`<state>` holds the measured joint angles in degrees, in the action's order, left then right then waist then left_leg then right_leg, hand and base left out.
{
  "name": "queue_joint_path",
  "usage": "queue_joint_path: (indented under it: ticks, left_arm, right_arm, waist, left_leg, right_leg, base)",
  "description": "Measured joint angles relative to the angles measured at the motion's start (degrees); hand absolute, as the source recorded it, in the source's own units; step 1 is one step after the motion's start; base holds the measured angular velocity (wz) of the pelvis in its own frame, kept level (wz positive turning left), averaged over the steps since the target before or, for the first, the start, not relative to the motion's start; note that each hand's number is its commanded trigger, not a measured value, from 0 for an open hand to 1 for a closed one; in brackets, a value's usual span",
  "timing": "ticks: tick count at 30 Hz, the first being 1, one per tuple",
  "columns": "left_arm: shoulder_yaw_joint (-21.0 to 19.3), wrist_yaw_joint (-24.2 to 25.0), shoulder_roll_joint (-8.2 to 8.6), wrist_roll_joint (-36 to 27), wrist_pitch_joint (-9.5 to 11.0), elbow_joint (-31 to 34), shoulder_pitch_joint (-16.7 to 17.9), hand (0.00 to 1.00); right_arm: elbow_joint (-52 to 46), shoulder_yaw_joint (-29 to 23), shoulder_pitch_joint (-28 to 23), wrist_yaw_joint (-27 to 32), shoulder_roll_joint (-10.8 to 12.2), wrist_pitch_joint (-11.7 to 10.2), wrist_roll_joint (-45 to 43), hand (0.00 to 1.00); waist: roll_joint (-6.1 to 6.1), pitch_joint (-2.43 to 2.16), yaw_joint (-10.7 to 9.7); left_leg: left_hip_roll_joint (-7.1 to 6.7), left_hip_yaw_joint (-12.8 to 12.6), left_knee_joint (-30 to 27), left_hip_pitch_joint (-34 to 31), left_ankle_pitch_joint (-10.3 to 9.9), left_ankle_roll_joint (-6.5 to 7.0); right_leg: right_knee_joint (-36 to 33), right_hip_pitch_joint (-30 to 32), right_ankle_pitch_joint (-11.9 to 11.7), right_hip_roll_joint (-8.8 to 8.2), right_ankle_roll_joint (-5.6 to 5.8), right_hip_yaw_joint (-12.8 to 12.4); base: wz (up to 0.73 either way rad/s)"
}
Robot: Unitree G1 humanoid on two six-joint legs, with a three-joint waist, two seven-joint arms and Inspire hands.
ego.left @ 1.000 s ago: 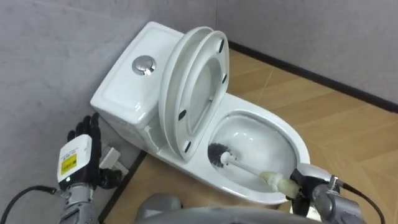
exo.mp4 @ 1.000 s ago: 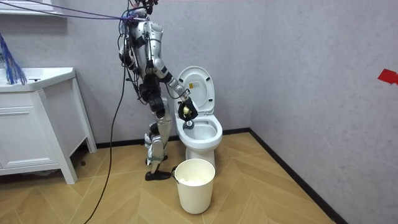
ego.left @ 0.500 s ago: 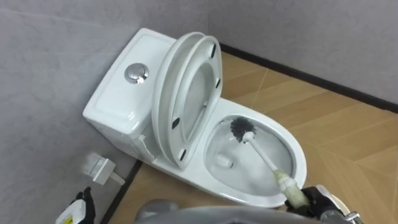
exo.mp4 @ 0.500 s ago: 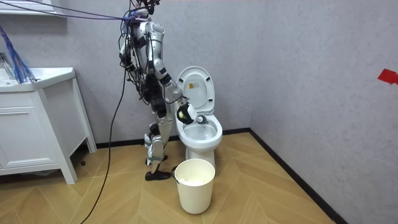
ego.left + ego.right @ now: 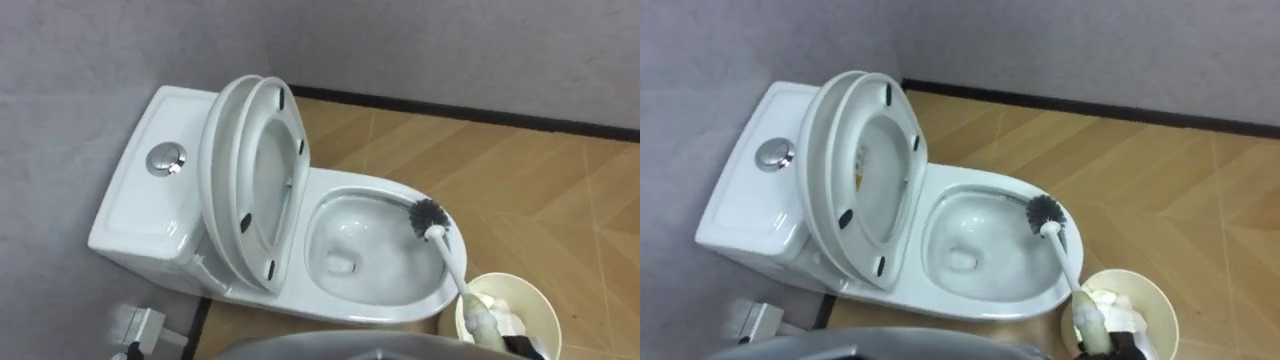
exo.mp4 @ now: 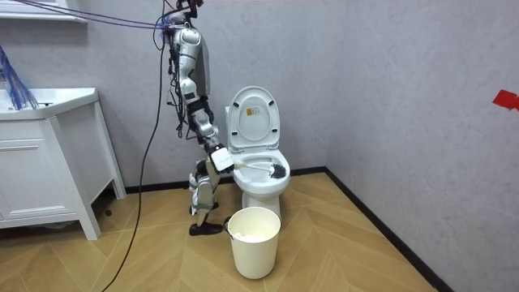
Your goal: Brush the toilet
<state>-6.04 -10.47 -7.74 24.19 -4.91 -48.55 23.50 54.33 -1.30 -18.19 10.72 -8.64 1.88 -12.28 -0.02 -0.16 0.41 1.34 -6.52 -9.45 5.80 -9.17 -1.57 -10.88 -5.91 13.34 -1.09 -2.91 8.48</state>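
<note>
The robot stands beside the white china toilet [image 5: 385,305], whose lid is up. Its right arm reaches down low. The right hand [image 6: 220,160] has its fingers wrapped round the thick end of the white toilet brush with black bristles [image 5: 455,268]. The bristles sit at the bowl's rim at 3 o'clock. A round cream bucket [image 5: 537,300] stands at 5 o'clock, just beside the toilet.

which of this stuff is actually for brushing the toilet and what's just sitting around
For the job:
toilet brush, head at the bowl's rim
toilet, seat and lid raised

Just lying about:
bin on the floor beside the toilet
white cabinet along the wall
</note>
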Motion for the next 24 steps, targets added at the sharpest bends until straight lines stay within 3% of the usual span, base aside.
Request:
queue_joint_path:
  ticks: [3,8,13,24]
  left_arm:
    - [-0.12,0.32,0.79,-0.03,0.00,-0.50,-1.24,0.00]
    - [-0.56,1.05,0.84,-1.08,-0.17,-4.20,-3.41,0.00]
    - [-0.58,1.16,1.47,-1.03,-1.09,-5.24,-3.99,0.00]
    - [-0.68,1.16,2.14,-1.13,-3.05,-5.63,-3.51,0.00]
  right_arm:
    - [2.02,0.06,0.09,0.36,0.68,-0.70,3.31,1.00]
    - [5.67,0.03,0.98,0.44,1.54,-0.87,3.51,1.00]
    - [7.16,0.03,1.74,0.41,1.74,-0.67,3.94,1.00]
    - [10.71,-0.14,2.20,-0.65,3.06,0.71,19.82,1.00]
  waist:
    - [0.56,-0.15,-0.54]
    - [0.65,-0.23,-0.86]
    - [0.77,-0.35,-1.69]
    - [1.01,-0.17,-2.20]
  left_leg:
    - [0.18,-0.90,-0.14,0.01,-0.98,0.23]
    - [0.04,-2.20,-0.06,0.84,-1.33,0.48]
    - [0.00,-2.79,-0.09,1.08,-1.73,0.72]
    - [0.05,-2.71,0.18,2.76,-1.87,0.71]
  right_leg:
    - [0.00,0.33,-0.18,0.16,0.36,-0.75]
    - [-0.01,0.31,-0.38,0.11,0.79,-2.92]
    - [-0.01,0.40,-0.55,0.12,1.12,-3.48]
    - [0.10,-1.23,-0.61,0.18,1.19,-3.47]
  base:
    - [-0.16]
    - [-0.20]
    - [-0.07]
    - [0.02]
